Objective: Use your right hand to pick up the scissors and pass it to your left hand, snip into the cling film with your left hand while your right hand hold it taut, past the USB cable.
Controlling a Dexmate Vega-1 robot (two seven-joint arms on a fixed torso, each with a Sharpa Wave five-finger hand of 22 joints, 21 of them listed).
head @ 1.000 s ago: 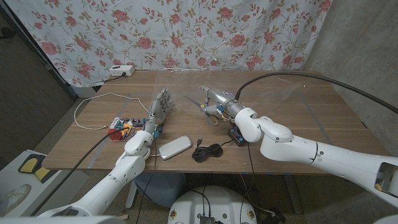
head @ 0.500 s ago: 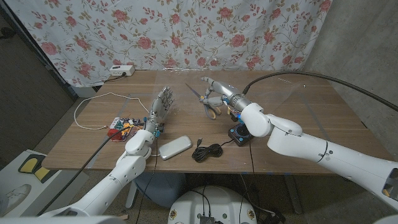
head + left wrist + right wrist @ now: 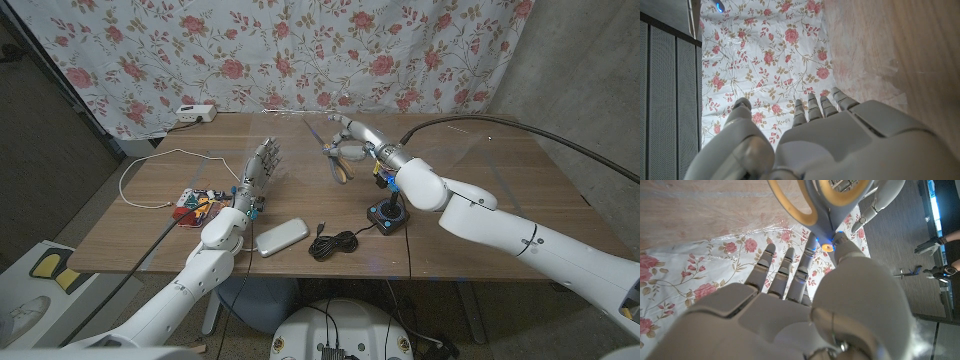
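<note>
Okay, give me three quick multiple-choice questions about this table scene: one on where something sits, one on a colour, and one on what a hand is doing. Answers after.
1. Where does the coiled black USB cable lie?
A. beside the white power strip at the far edge
B. near the table's front edge, right of the flat silver case
C. under the left hand

2. What colour are the handle loops of the scissors?
A. yellow-orange
B. red
C. green

3. What is the right hand doing?
A. resting on the table, holding nothing
B. pressing the black joystick box
C. holding the scissors above the table

Answers: 1 B, the head view shows the cable next to the case. 2 A, the right wrist view shows a yellow-orange loop. 3 C, the scissors hang from its fingers.
</note>
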